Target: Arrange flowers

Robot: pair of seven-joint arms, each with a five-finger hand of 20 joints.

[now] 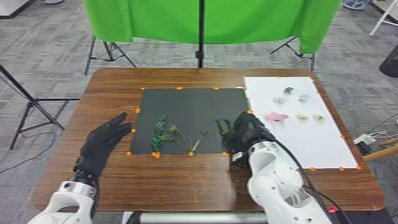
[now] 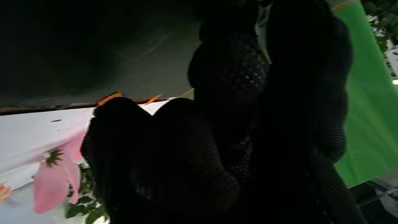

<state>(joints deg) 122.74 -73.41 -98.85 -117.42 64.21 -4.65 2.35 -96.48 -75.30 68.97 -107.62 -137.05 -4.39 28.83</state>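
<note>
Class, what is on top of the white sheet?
On the white sheet lie a pink flower and several smaller flowers. The right robot hand and arm cover its near left part; I cannot see there.

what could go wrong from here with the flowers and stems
The right robot hand is holding the short green sprig on the black sheet, so a small sideways move might drag it out of place.

The pink flower lies just to the right of that hand, on the white sheet, and could get knocked if the hand swings that way.

The thin stems lie close together, so picking one might drag another.
</note>
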